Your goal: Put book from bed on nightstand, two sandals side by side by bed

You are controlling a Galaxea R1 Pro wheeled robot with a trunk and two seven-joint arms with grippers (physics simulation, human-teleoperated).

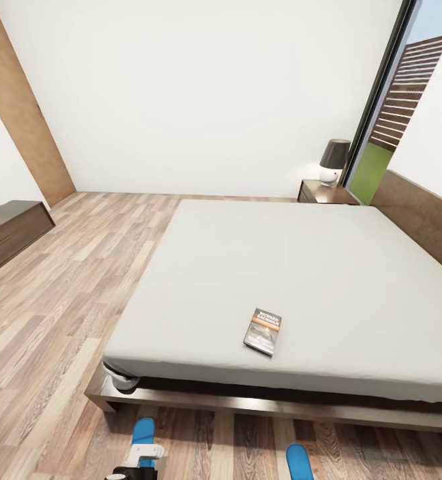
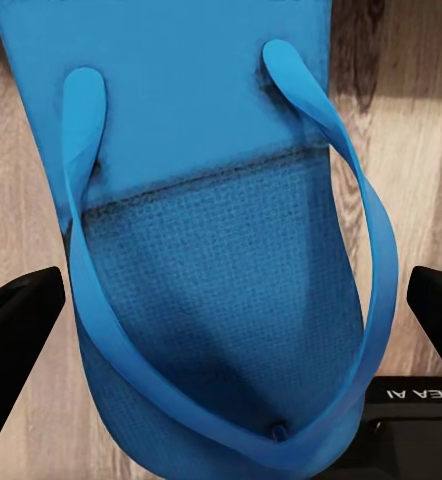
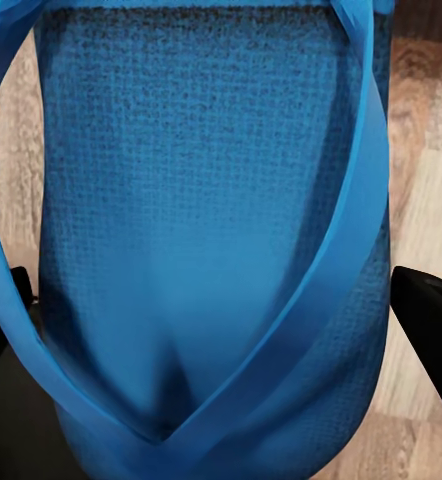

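Blue fills both wrist views: each tool hangs directly over a sandal, with the wood-plank floor [image 1: 54, 320] showing past the sole's edges.

Working down in size, the bed [image 1: 354, 267] is the largest thing, its grey mattress spreading across the head view on a dark wooden frame. A nightstand [image 1: 324, 193] stands at its far corner beside the window, carrying a lamp [image 1: 333, 162]. A long dark cabinet [image 1: 11, 230] sits against the left wall. The book [image 1: 263, 331] lies flat on the mattress near the edge closest to you. Both sandals lie on the floor just in front of the bed frame, apart from each other: the left sandal [image 2: 216, 250] below the bed's near-left corner, the right sandal [image 3: 206, 240] further right.

Your left tool [image 2: 221, 310] is spread wide, dark fingers on either side of the sole, grasping nothing. Your right tool [image 3: 211, 320] also looks released, straddling its sandal, though one finger is mostly hidden behind the strap, so that is less certain.

You seem to be poised to pick up a sandal. Lower straight down, keep the sole centred between the fingers, and clamp across its narrow width rather than on the springy straps.

Readable writing: "XEA AI", upside down, on the left tool's body. The book's cover reads "RICHARD BACHMAN"; its other lettering is too small to read.
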